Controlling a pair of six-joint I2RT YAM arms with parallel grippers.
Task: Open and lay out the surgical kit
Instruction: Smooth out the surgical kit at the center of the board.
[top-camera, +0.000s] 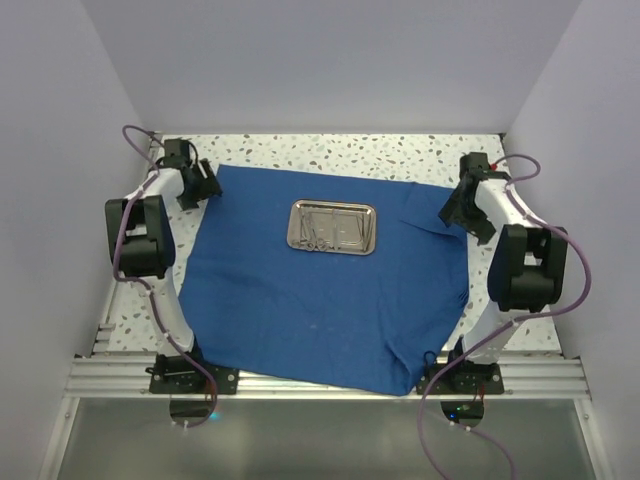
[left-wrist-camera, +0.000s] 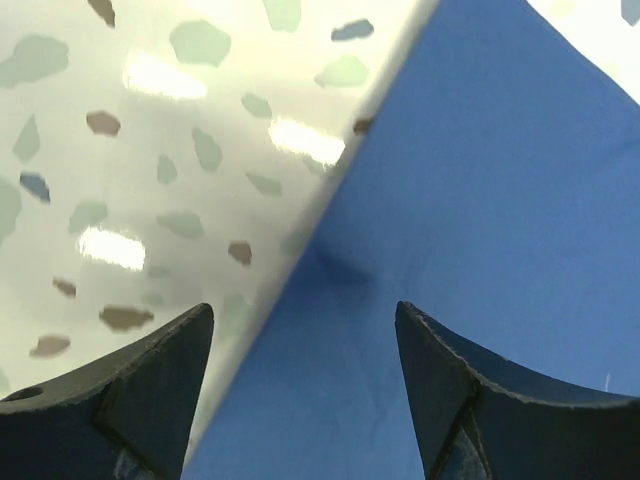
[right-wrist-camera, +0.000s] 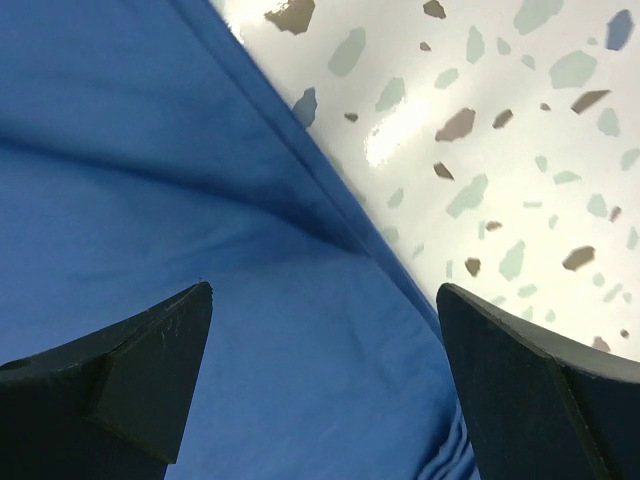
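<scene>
The royal-blue cloth wrap (top-camera: 320, 300) lies spread flat over the table. A small shiny steel tray (top-camera: 333, 227) sits on its far middle, with thin silver instruments (top-camera: 325, 235) lying inside. My left gripper (top-camera: 208, 185) hovers open at the cloth's far left corner; in the left wrist view its jaws (left-wrist-camera: 305, 320) straddle the cloth's edge (left-wrist-camera: 480, 220) with nothing held. At the cloth's far right edge my right gripper (top-camera: 452, 212) stands wide open. The right wrist view shows that gripper (right-wrist-camera: 325, 295) over a rumpled fold of cloth (right-wrist-camera: 200, 180), not gripping it.
The speckled tabletop (top-camera: 350, 150) shows bare beyond the cloth's far edge and along both sides. White walls close in the left, back and right. A metal rail (top-camera: 320, 378) with both arm bases runs along the near edge; the cloth's near corner drapes onto it.
</scene>
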